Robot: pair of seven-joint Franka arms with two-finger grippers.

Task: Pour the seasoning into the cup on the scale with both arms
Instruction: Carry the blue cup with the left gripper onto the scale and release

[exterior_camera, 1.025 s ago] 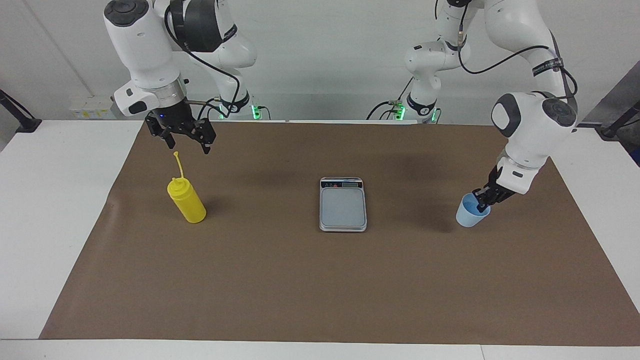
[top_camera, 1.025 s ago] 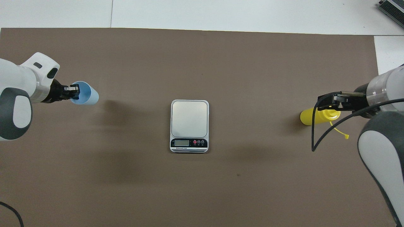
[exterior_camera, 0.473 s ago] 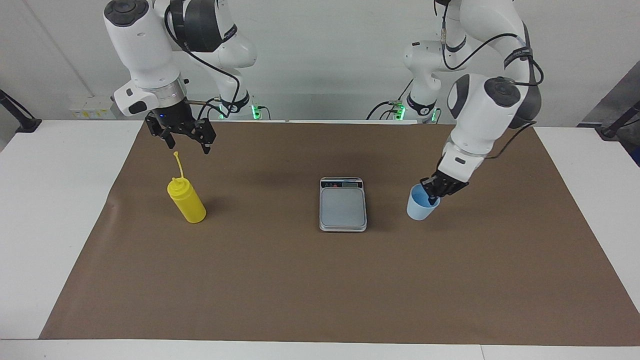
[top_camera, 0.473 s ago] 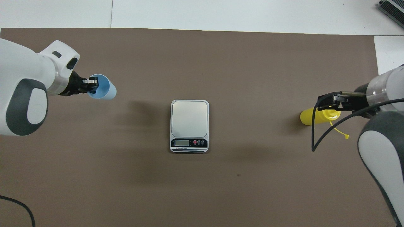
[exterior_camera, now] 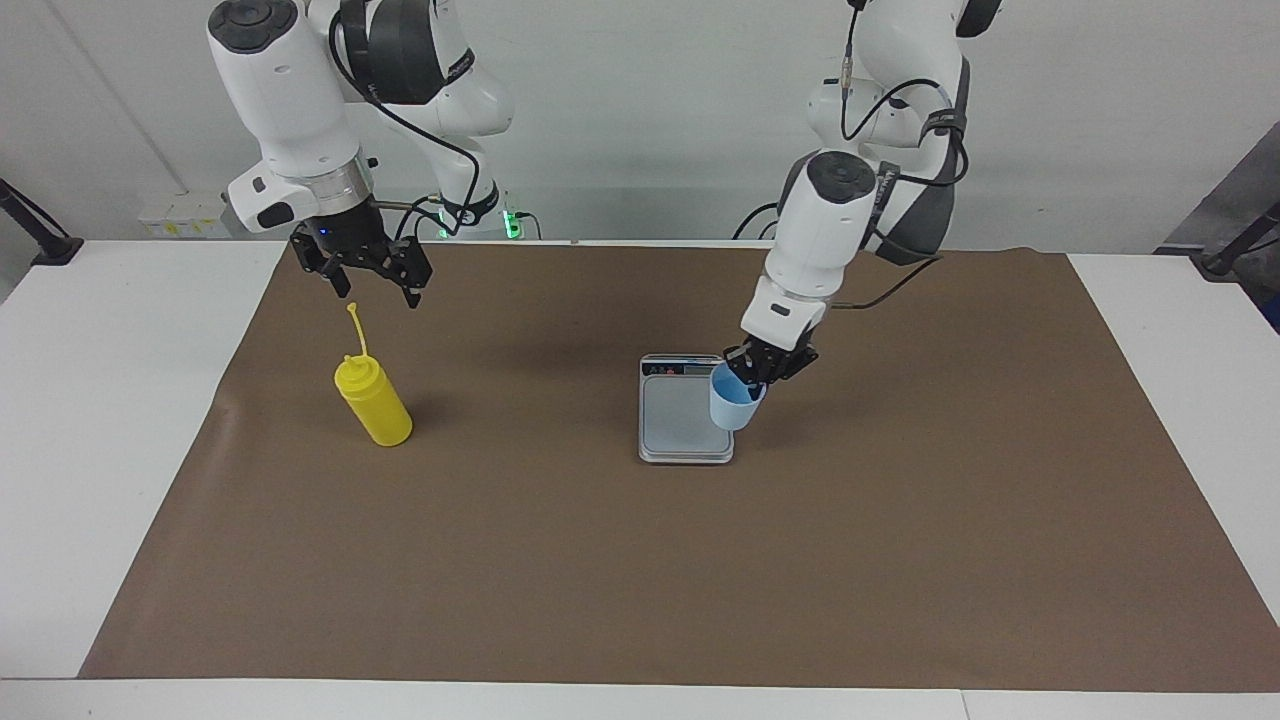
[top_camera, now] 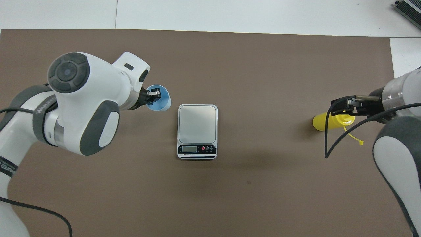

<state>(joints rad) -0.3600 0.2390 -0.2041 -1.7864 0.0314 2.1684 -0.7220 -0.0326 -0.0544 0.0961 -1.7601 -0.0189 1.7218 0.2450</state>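
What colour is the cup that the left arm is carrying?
Light blue. The cup shows best in the facing view.

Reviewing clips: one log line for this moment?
left claw: holds blue cup over scale edge | right claw: open above yellow squeeze bottle

In the overhead view, you see the right tool [top_camera: 342, 109] covering the top of the seasoning [top_camera: 324, 121]. In the facing view, the cup [exterior_camera: 734, 403] hides one edge of the scale [exterior_camera: 685, 420].

Brown mat [exterior_camera: 600, 560] covering white table [exterior_camera: 120, 400].
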